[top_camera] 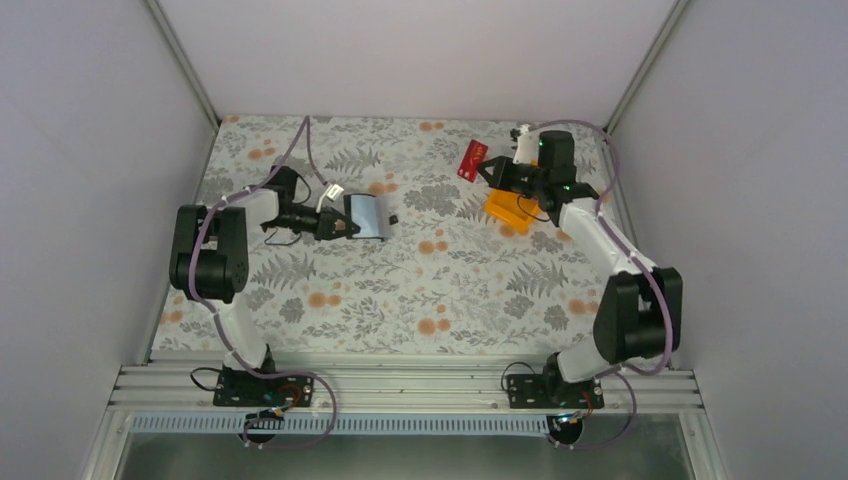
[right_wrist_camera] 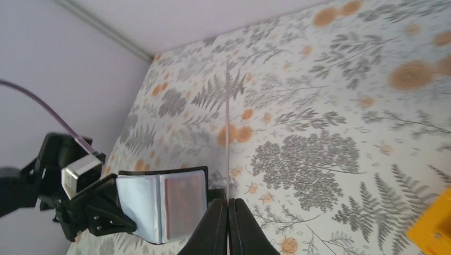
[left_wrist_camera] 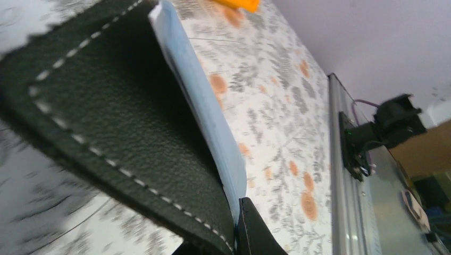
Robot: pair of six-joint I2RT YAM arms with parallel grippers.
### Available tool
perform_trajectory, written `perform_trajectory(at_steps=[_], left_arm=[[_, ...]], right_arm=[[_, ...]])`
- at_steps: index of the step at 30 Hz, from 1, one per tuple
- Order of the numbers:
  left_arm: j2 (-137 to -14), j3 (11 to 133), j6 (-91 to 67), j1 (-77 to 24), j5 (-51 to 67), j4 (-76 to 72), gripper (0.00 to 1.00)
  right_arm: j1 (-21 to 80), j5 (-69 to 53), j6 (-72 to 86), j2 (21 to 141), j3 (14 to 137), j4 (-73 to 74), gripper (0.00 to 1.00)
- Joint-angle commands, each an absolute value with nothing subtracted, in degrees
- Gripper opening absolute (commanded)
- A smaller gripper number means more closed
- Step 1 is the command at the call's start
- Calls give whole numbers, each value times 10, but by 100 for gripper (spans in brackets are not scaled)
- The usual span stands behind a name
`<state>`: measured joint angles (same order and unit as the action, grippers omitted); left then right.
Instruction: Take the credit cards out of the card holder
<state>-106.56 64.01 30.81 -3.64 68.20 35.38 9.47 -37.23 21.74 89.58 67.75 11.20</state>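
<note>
Left gripper (top_camera: 338, 222) is clamped shut on the left edge of the card holder (top_camera: 365, 215), holding it open over the left-centre of the floral tablecloth (top_camera: 400, 290), grey-blue pockets facing up. Right gripper (top_camera: 487, 168) is pinched shut on one red credit card (top_camera: 469, 160), held in the air just right of centre, toward the back, well apart from the holder. In the right wrist view that card is edge-on, just a thin line rising from the closed fingers (right_wrist_camera: 215, 228). A second reddish card (right_wrist_camera: 183, 204) shows in the holder's right pocket. The orange bin (top_camera: 503, 210) sits below the right wrist, and the arm covers part of it from above. The holder's black stitched cover (left_wrist_camera: 106, 138) fills about a third of the left wrist view, mainly in its left half, and blocks the table on that side. Nothing lies between holder and card.
</note>
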Motion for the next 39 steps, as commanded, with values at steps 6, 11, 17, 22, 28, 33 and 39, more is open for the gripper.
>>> perform_trajectory(at_steps=[6, 11, 17, 22, 28, 33, 39], left_arm=[[-1169, 648, 245, 40, 554, 291, 5], [-1183, 659, 238, 58, 455, 289, 37], [-1139, 675, 233, 82, 379, 276, 65], [-1046, 719, 220, 90, 341, 262, 72], [-973, 835, 260, 44, 501, 353, 71], [-1046, 1084, 305, -29, 646, 602, 71], [-1003, 1114, 315, -90, 711, 597, 86]], right_arm=[[103, -187, 345, 777, 625, 70, 4], [135, -138, 350, 751, 622, 80, 4], [192, -107, 373, 737, 620, 52, 4], [245, -111, 367, 748, 660, 38, 4], [276, -228, 378, 794, 724, 4, 4], [308, -282, 326, 833, 811, 13, 4], [344, -351, 252, 852, 858, 18, 4]])
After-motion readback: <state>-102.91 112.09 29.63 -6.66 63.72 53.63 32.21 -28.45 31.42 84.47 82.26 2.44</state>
